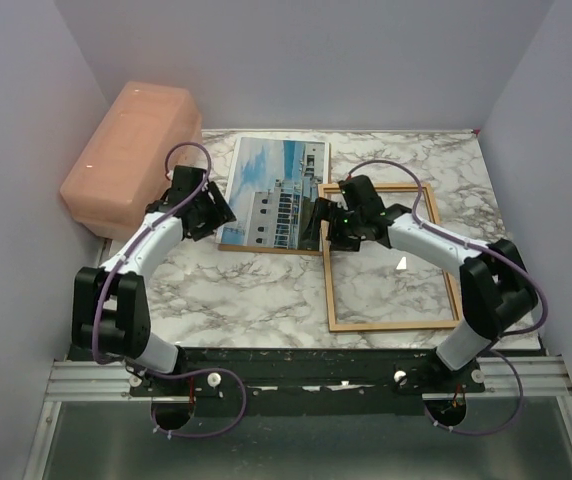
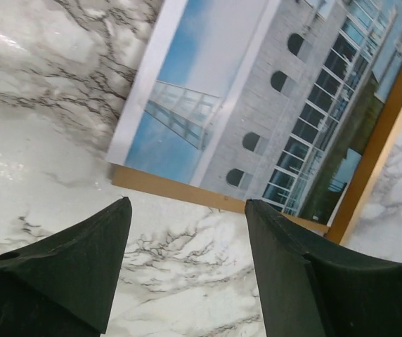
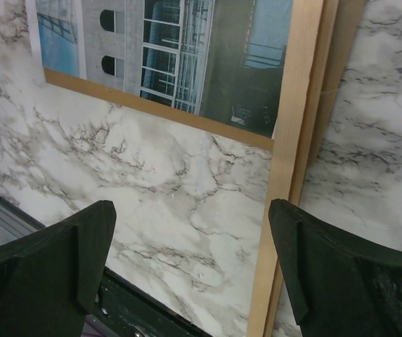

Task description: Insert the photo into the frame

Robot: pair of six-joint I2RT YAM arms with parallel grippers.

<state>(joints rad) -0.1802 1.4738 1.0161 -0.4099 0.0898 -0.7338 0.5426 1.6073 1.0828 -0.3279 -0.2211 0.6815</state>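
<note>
Now, from above: photo (image 1: 274, 192) lying flat in the upper middle of the view, on a brown backing board (image 1: 266, 247) that shows as a thin strip along its lower edge. To the right and lower, frame (image 1: 394, 325) flat on the marble table (image 1: 256, 290), with only marble inside it. Upper left corner of the frame meeting the lower right part of the photo; cannot tell which one is on top. Photo outside the frame.

At the lower left corner of the photo, left claw (image 2: 188, 210), its two fingers apart and gripping nothing, pointing at the board edge. At the frame's left rail, right claw (image 3: 192, 210), spread very wide over the rail, also gripping nothing. In the upper left, pink box (image 1: 131, 155) against the wall.
</note>
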